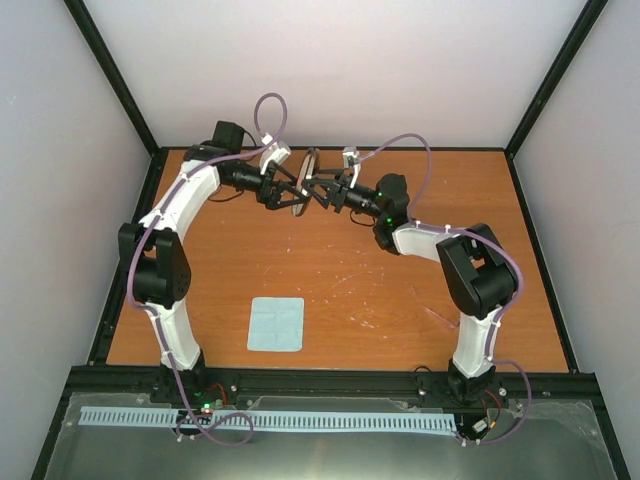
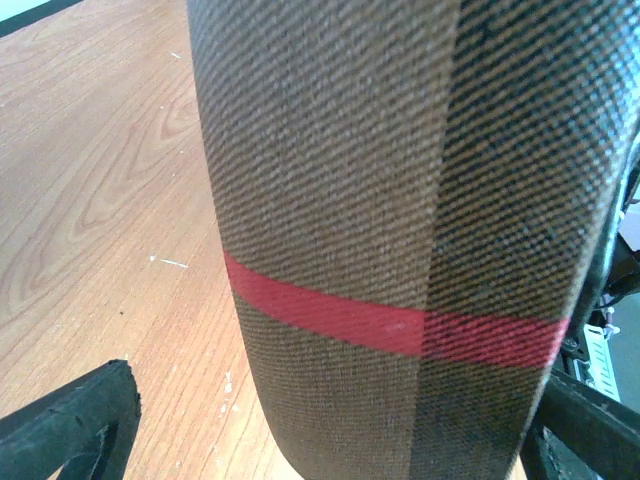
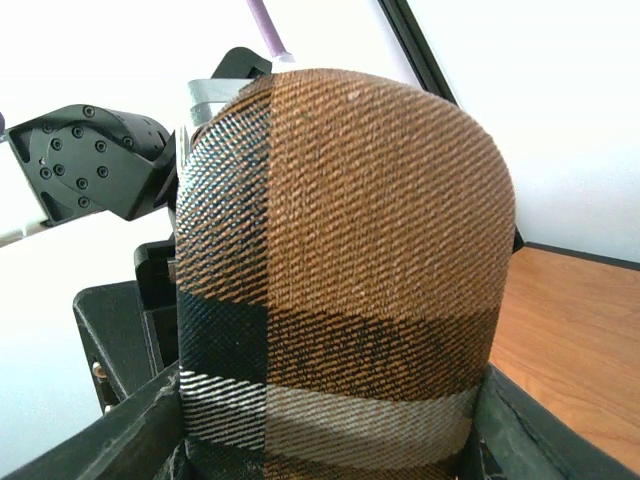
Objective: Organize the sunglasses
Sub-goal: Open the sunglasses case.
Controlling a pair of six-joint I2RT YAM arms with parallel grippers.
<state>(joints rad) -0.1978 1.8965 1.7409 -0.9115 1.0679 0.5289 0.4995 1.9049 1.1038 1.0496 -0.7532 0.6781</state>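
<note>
the sunglasses (image 1: 437, 318) lie faint on the counter (image 1: 400, 270) near the right arm (image 1: 472, 340), well apart from the right gripper (image 1: 318, 192), which clamps the upright case (image 1: 300, 182), and the left gripper (image 1: 284, 190), spread wide around it. a blue cloth (image 1: 276, 324) lies nearer the front.

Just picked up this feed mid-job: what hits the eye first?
The plaid case with a red band, up on edge between both arms at the far middle of the table. The right gripper has its fingers pressed on both sides of it; the left gripper has its fingers spread wide, one clear of it. A pale blue cloth lies near the front.
</note>
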